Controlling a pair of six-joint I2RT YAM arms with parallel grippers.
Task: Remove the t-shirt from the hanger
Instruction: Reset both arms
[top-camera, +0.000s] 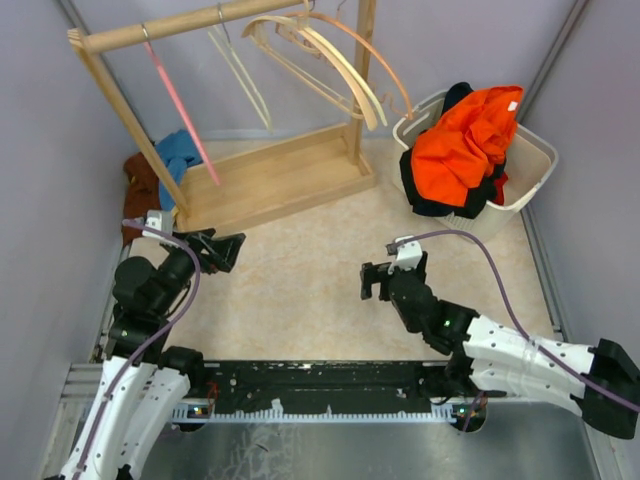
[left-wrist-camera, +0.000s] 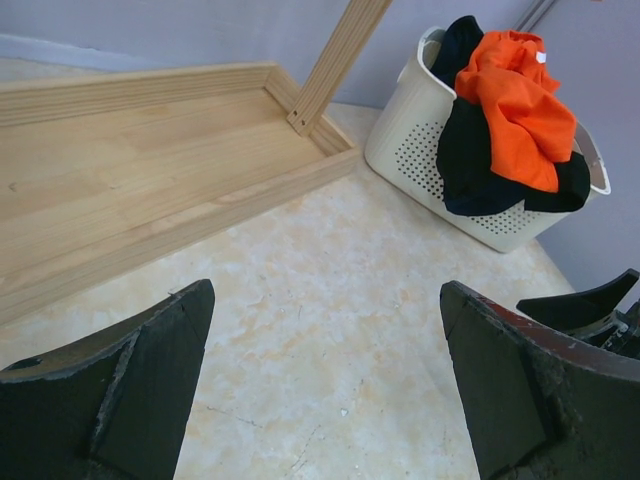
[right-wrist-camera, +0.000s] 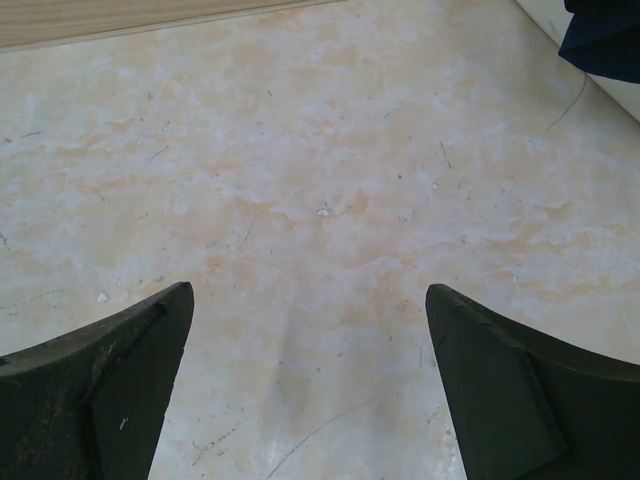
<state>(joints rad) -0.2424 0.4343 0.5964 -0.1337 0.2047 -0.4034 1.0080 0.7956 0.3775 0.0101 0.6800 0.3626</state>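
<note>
left gripper (left-wrist-camera: 327, 300): your jaws are spread wide, high over the table (top-camera: 300, 300), near the rack (top-camera: 270, 178) base.
hangers (top-camera: 325, 62): on the rack's top rail, a pink one at the left.
right gripper (right-wrist-camera: 310, 295): yours is spread wide too, over the table.
orange t-shirt (top-camera: 465, 138): heaped in the basket (top-camera: 532, 182) on black cloth (top-camera: 428, 197), well apart from the hangers.

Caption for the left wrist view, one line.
Open left gripper above tabletop, facing rack base and basket of orange and black clothes.
</note>
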